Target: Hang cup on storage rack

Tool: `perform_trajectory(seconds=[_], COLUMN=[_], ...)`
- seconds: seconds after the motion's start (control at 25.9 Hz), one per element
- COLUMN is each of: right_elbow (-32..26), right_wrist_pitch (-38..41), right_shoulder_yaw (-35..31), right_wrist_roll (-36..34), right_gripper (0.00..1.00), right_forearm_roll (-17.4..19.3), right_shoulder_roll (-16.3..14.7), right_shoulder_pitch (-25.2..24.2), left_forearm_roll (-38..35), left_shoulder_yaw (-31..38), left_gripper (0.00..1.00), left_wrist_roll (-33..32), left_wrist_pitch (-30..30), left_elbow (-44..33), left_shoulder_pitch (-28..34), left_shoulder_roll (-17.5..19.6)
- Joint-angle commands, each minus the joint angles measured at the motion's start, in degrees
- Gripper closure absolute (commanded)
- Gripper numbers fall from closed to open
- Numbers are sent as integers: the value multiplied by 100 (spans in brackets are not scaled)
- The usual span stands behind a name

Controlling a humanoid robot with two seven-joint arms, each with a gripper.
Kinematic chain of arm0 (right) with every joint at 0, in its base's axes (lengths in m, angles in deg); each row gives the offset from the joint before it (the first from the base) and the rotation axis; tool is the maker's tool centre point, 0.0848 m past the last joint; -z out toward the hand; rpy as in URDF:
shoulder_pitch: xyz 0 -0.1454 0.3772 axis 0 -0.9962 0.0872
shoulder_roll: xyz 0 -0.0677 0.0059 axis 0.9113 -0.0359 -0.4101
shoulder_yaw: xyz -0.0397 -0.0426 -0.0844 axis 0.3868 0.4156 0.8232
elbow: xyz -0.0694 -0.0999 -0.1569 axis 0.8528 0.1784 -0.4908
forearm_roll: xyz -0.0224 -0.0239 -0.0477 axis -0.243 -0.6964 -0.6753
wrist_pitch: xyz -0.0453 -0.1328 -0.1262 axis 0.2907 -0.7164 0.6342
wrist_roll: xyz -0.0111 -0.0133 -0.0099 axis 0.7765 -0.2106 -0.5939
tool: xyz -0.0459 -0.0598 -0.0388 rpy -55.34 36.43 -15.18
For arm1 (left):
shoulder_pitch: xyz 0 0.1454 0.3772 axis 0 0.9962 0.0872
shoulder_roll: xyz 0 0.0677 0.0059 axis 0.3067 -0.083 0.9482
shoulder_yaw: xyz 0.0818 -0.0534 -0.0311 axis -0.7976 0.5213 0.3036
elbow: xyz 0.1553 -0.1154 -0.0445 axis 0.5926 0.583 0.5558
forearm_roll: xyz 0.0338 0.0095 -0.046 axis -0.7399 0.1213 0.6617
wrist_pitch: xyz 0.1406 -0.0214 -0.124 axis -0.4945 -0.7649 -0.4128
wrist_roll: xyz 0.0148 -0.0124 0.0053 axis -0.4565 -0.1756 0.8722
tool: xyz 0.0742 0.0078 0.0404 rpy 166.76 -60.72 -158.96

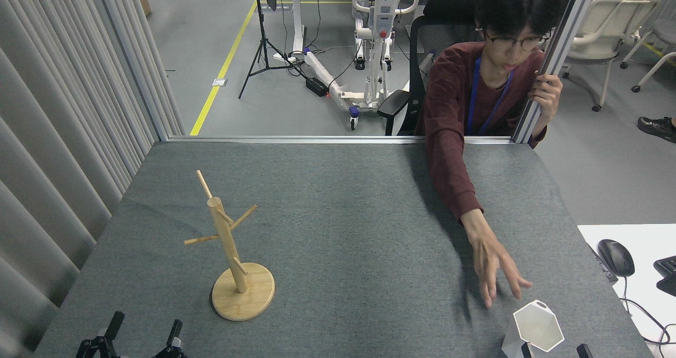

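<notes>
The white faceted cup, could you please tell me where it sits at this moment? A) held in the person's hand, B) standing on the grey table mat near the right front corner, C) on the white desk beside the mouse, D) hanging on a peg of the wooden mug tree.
B: the white faceted cup stands on the grey table mat at the right front, just beyond the person's hand and far from the wooden mug tree, whose pegs are bare.

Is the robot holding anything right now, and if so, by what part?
No. The left tool is open and empty. The right tool shows only its tips beside the cup; the rack stands untouched.
</notes>
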Motion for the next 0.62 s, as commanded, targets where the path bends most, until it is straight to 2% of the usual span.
perform_trajectory(seconds=[0.0,0.19,0.35,0.5,0.58], right_elbow=[0,35,272,606,729], right_wrist_pitch=[4,4,144,188,197], right_shoulder_yaw=[0,9,18,18,62], right_wrist_roll=[-5,-14,-14,-14,-14], right_gripper=[1,1,1,1,1], right_forearm_roll=[0,0,-79,-369,-378], right_shoulder_roll=[9,17,-18,-27,-35], right_shoulder_pitch=[0,-26,-44,106,360], left_forearm_roll=[6,15,50,50,50], left_shoulder_yaw=[-1,-1,-1,8,8], left_gripper=[0,0,0,0,0], left_wrist_roll=[2,-25,2,-7,-16], left_wrist_pitch=[-1,-54,-150,-150,-150], left_elbow=[16,78,130,130,130], left_shoulder_pitch=[2,-7,-7,-7,-7], left_shoulder_roll=[0,0,0,0,0])
